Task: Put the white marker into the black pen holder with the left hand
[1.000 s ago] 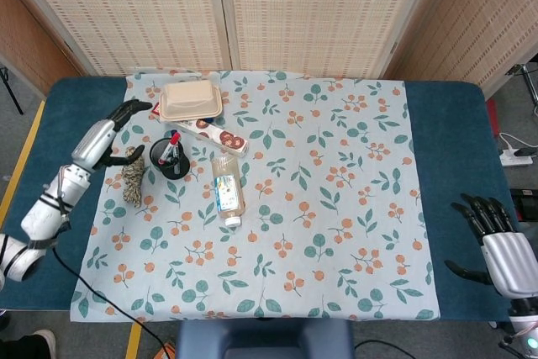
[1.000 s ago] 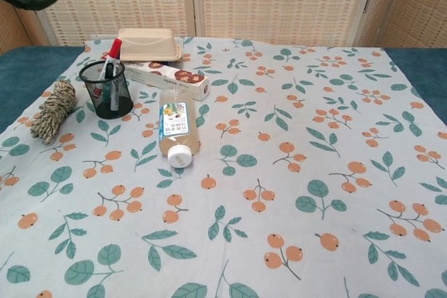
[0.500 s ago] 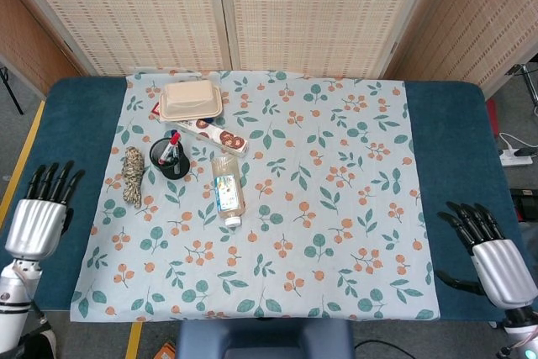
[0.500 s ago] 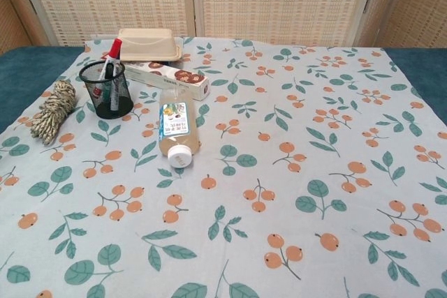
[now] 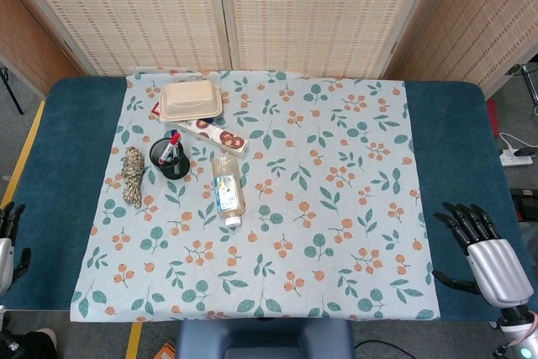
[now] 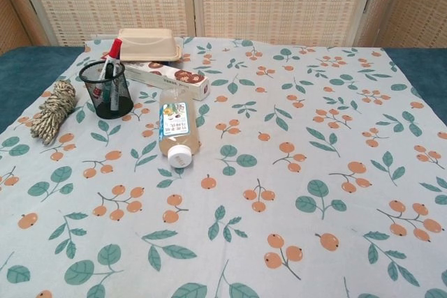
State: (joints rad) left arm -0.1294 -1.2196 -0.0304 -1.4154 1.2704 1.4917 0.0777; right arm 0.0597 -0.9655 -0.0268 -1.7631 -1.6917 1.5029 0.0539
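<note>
We see the white marker (image 6: 110,63) standing tilted inside the black pen holder (image 6: 107,91) — a slim white barrel with a red cap (image 5: 175,138) poking above the rim and leaning toward the back of the counter (image 5: 67,124). The holder is a round black mesh cup, upright on the floral cloth (image 6: 293,137) near its left side.

Just left of the holder lies a coil of twine (image 6: 53,111), apart from it. Behind the holder, a long printed box (image 6: 167,79) lies flat, and a beige lidded container (image 6: 148,43) sits at its far end. A plastic bottle (image 6: 176,127) with a white cap lies on its side just to the right of the holder, cap pointing toward the near edge.

In the head view, the left robot hand (image 5: 7,245) shows only at the frame's left edge, off the cloth — its fingers are open and point toward the back, thumb apart, holding nothing. The right robot hand (image 5: 481,250) rests over the blue counter edge at the near right, fingers spread and holding nothing.
</note>
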